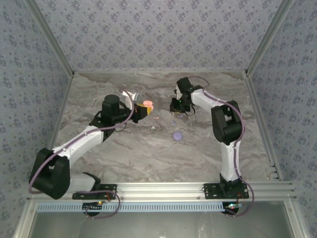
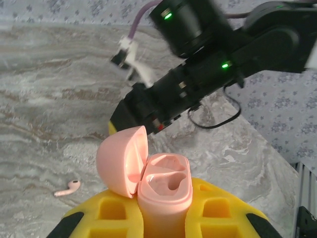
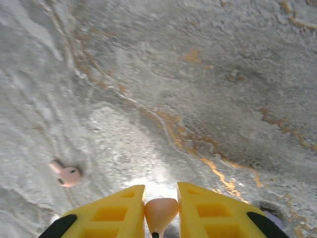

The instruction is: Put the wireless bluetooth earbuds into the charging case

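While left jaws clamp pink case (image 2: 163, 198), right jaws pinch earbud (image 3: 161, 210).

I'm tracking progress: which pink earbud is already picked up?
The earbud pinched in the right gripper. The other earbud lies loose on the table, left of that gripper in the right wrist view.

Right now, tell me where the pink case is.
Left wrist view: the pink case sits open in the left pincer, a loose earbud on the table nearby.
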Robot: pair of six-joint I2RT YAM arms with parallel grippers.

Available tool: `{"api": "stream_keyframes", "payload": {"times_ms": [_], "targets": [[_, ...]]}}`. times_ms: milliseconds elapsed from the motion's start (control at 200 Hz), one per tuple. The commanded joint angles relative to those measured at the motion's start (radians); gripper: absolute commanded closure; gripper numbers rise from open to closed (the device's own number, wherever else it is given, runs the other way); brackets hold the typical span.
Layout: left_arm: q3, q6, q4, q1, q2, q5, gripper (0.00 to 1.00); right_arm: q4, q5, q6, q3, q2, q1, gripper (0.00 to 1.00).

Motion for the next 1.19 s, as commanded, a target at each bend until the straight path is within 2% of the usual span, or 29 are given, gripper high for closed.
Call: {"api": "stream_keyframes", "payload": {"times_ms": [0,355,700,1189], "targets": [[-0.012,-0.049,0.088,0.005,0.030,-0.040,0.90,0.104,-0.087,0.058,-0.048,-0.064,-0.011,0.77],[-0.085,-0.115,0.301,-0.015,0.162,-0.038,0.90,0.202,-0.150,0.106,-0.155,-0.182,-0.023,0.76],[-0.123,-0.049,0.487,-0.056,0.231,-0.003,0.90,0.316,-0.223,0.162,-0.234,-0.330,-0.007,0.75],[-0.126,-0.024,0.581,-0.072,0.237,-0.005,0.90,0.356,-0.210,0.162,-0.218,-0.438,0.069,0.75]]}}
